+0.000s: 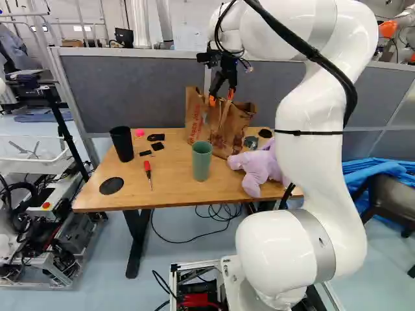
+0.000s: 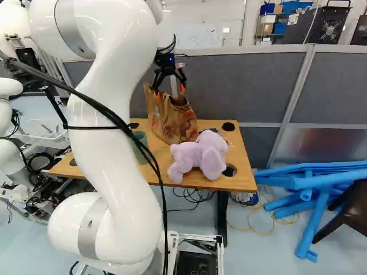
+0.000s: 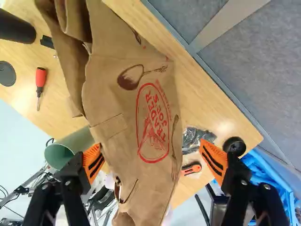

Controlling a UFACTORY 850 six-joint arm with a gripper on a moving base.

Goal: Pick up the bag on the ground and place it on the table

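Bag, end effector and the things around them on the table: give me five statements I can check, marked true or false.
1. The paper bag stands on the table. True.
2. The end effector is closed on the bag. False: it is open, with a visible gap between the bag and one finger.
3. The purple plush toy lies on the floor. False: it is on the table.
4. In the left base view, the screwdriver lies between the black disc and the green cup. True.
5. The black cup is tipped over. False: it stands upright.
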